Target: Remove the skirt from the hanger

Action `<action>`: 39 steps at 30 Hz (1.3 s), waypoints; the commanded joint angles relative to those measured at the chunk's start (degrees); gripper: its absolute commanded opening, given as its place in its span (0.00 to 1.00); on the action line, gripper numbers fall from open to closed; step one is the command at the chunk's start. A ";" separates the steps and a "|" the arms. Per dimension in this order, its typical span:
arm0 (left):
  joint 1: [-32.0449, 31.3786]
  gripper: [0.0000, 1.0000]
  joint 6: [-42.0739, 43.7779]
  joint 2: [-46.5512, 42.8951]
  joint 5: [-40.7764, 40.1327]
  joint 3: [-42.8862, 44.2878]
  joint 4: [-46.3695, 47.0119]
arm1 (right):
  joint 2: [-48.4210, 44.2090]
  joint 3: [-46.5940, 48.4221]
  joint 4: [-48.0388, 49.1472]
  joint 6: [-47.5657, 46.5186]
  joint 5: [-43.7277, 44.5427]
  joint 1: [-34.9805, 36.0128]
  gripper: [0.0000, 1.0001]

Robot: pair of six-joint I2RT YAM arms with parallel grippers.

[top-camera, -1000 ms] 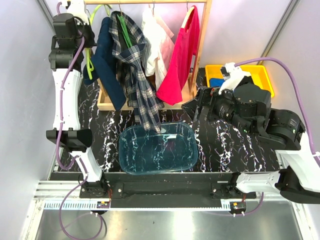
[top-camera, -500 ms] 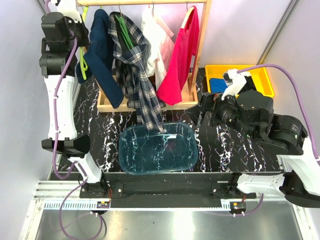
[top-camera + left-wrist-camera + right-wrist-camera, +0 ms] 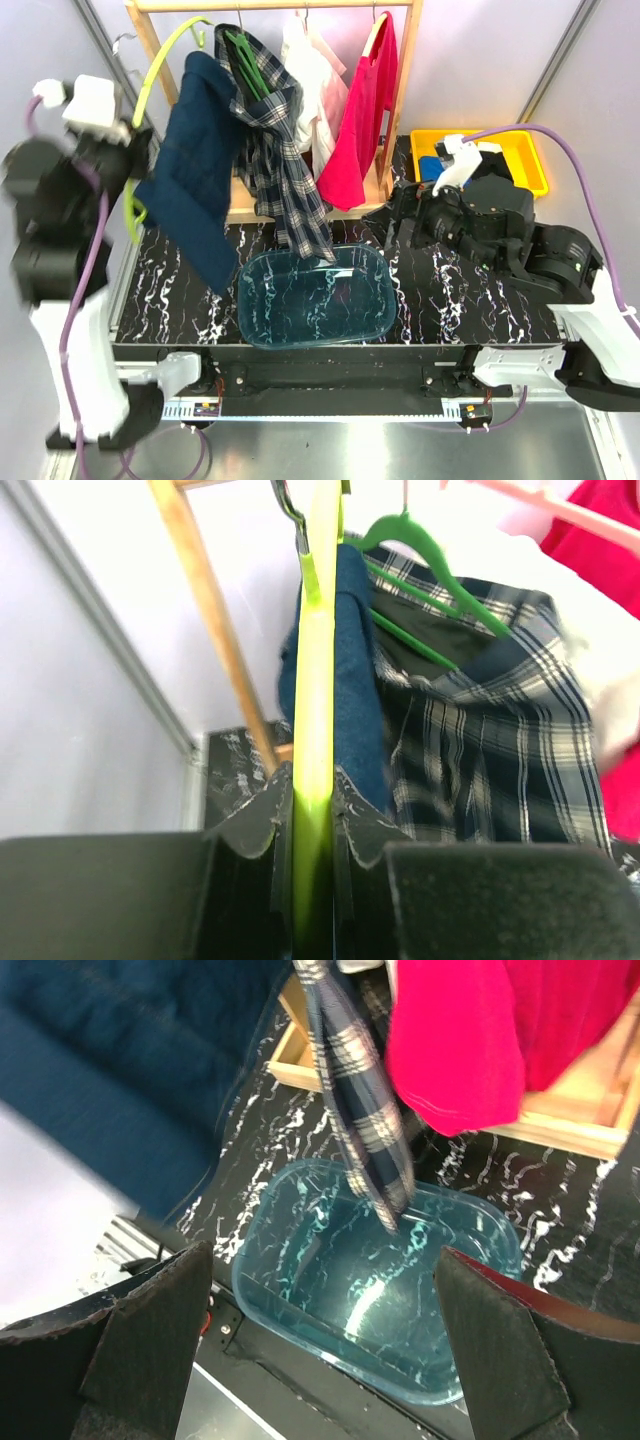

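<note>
I saw the skirt (image 3: 318, 85), dark blue, hanging on the hanger in my left gripper. It was in plain view left of the plaid garment (image 3: 290, 170), pleats hard to make out. The pink hanger (image 3: 540, 508) was cut off. Left jaws were clenched on a yellow-green hanger (image 3: 315, 680); right jaws were released above the tub (image 3: 430, 1280).

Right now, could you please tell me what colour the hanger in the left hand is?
Yellow-green; the hanger shows best in the left wrist view.
</note>
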 commanded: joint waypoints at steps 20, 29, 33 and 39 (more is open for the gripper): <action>-0.13 0.00 -1.53 0.22 21.34 28.97 -12.14 | -1.86 -19.26 39.12 -0.13 -13.19 0.04 1.00; -0.13 0.00 0.31 -5.49 21.26 27.91 -12.14 | -2.58 -27.87 49.58 7.25 -17.56 -4.18 1.00; -0.13 0.00 0.58 -6.37 20.47 28.87 -12.23 | -0.82 -31.12 54.50 11.73 -22.22 -5.76 1.00; 0.31 0.00 1.10 -6.46 19.76 31.86 -12.14 | 2.08 -34.56 65.47 18.49 -28.46 -6.99 1.00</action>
